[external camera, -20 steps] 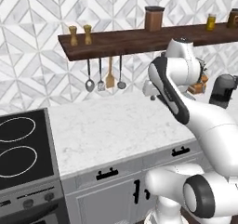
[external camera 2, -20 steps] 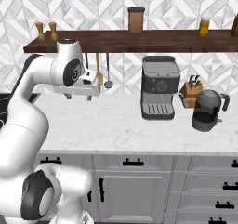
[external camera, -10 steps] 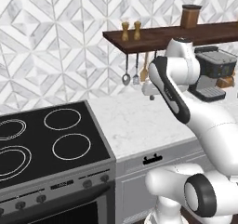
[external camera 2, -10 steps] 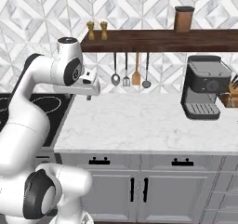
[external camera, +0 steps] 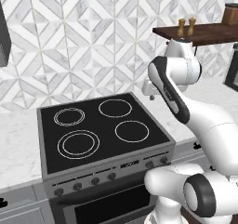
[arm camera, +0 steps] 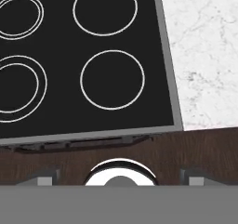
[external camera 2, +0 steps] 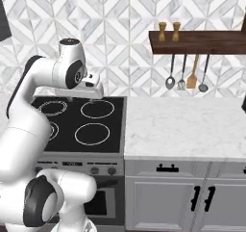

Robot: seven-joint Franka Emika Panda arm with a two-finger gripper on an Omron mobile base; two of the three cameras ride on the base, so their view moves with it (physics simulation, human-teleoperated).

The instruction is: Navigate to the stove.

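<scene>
White and grey geometric tiles (external camera 2: 125, 14) covered the wall behind everything I saw from the base cameras. Below them sat the wide grey metal stove with the flat black glass top and four white ring burners (external camera: 100, 125), filling the middle of the left base view, its dark front knobs (external camera: 111, 175) in a row along the front at about 6 o'clock. In the right base view the same stove lay at 9 o'clock, partly behind my white arm, and the white marble counter (external camera 2: 185, 127) ran off from it toward 3 o'clock, touching the stove's side. Under that counter were grey cabinets with black handles (external camera 2: 166, 197).

A dark wooden shelf (external camera 2: 197, 41) hung at 2 o'clock in the right base view, two small brown shakers (external camera 2: 169, 31) standing on it and metal and wooden utensils (external camera 2: 185, 74) hanging beneath.

My gripper (arm camera: 120, 180) hovered above the stove's near right part; the hand view looked down on the glass top with the counter at 2 o'clock. Its fingertips (arm camera: 46, 180) stood wide apart, nothing between them.
</scene>
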